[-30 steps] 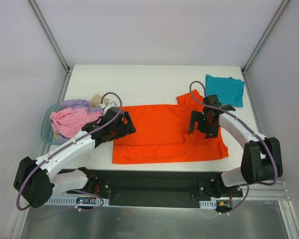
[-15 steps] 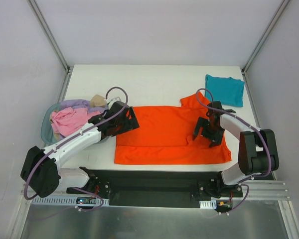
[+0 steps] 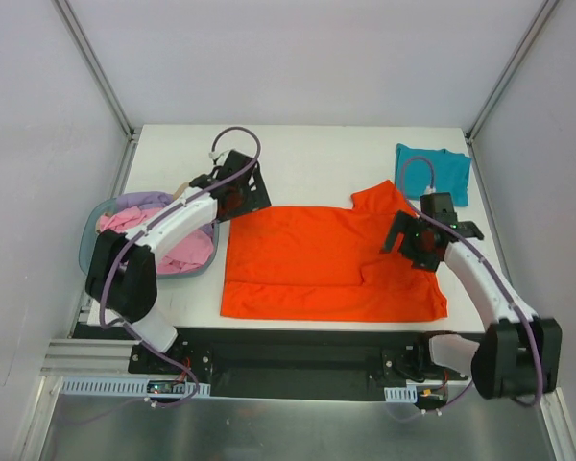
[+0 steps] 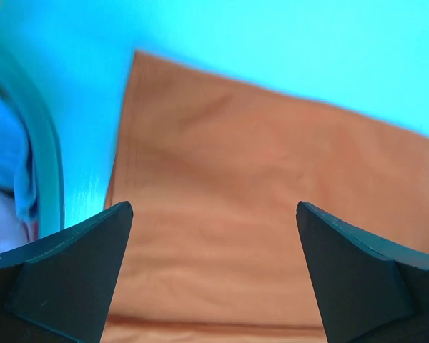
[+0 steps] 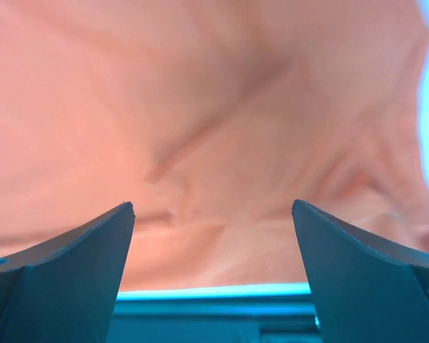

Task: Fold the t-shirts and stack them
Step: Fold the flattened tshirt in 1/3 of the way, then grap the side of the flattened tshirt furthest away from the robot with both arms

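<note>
Orange shirt (image 3: 326, 259) spread flat along the near edge, creased toward its right side. Right claw (image 3: 418, 248) released and empty, low over that side; left claw (image 3: 242, 197) likewise released above the far-left corner. Best pinched at both far corners together and lifted evenly, to keep the fold square. Left: basket (image 3: 88, 252) of pink shirts (image 3: 184, 254). Far right: folded teal shirt (image 3: 434, 173). White table (image 3: 307, 154), 3 pale walls (image 3: 288, 58).
</note>
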Tool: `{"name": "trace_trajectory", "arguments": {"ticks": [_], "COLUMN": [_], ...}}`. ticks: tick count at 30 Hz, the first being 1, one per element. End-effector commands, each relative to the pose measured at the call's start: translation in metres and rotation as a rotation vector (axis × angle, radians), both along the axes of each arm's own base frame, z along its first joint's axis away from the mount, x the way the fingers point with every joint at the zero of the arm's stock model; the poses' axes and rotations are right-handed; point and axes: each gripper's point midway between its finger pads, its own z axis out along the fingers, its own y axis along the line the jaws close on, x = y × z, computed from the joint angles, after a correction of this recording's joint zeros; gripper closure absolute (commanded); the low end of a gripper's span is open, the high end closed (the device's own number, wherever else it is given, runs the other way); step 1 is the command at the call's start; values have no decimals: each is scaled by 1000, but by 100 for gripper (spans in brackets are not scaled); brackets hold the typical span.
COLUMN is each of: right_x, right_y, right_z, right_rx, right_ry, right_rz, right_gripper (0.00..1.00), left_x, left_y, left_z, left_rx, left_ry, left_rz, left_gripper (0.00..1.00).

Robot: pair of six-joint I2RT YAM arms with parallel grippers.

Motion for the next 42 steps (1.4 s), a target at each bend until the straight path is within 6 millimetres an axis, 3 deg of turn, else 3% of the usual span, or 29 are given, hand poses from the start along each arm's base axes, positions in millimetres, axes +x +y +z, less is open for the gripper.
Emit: {"name": "trace_trajectory", "arguments": {"ticks": [1,2,4,5,7,8,10,11,16,22,32,35,39,42], "right_x": [28,22,15,14,10,9,7,5,9,18,23,23,24,28], "right_y": [-44,-52,-69,-70,-71,-71,-72,-74,-75,-72,-71,-71,-71,-68], "right_z": [104,111,135,140,147,146,142,140,121,107,95,94,93,92], "right_rx": [-154,-184,-225,-230,-237,-240,-263,-271,-299,-298,-300,-300,-298,-290], "right_ry": [-378,-396,-475,-493,-524,-521,-501,-482,-404,-353,-307,-303,-300,-295], "right_rz": [-193,-231,-311,-306,-286,-271,-251,-249,-229,-212,-201,-201,-198,-183], "right_gripper": [3,3,3,3,3,3,3,3,3,3,3,3,3,3], "left_x": [34,40,61,65,85,88,102,103,111,100,83,76,74,74], "left_y": [4,4,0,2,0,2,6,9,35,49,41,47,52,50], "left_z": [12,-3,4,-12,-4,-19,-15,-27,-42,-65,-99,-105,-109,-111], "left_rx": [101,117,129,160,190,222,250,261,281,256,216,240,262,253], "left_ry": [-19,25,1,46,21,56,48,81,134,211,315,329,340,343], "left_rz": [-38,-41,-46,-42,-56,-61,-59,-53,7,35,-3,14,20,17], "left_gripper": [1,1,1,1,1,2,6,8,21,26,41,44,52,64]}}
